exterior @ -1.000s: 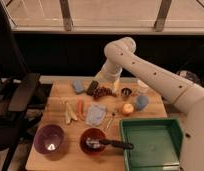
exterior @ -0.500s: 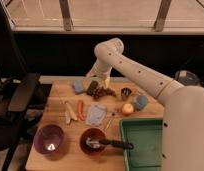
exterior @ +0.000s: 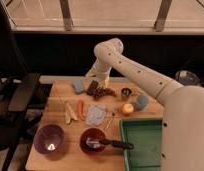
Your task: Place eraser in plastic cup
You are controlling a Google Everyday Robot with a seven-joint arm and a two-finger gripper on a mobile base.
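Flat dark eraser block [exterior: 92,88]: on worktop [exterior: 51,109], not in light-blue plastic cup [exterior: 141,102] at 3 o'clock. Gripper [exterior: 101,82] high above worktop; grip state: open.

purple bowl [exterior: 41,135], red bowl [exterior: 84,138], green bin [exterior: 145,148], apple [exterior: 127,108], carrot [exterior: 80,110] on table [exterior: 72,156].

pincer [exterior: 101,83] high above table; plastic cup [exterior: 141,102] rightward.

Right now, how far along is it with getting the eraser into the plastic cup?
Nothing is finished: the eraser lies on the table, outside the plastic cup. In hand: the gripper hangs high above the eraser's level. Left: grasp it, lift it, carry it to the cup beside the apple, drop it in.
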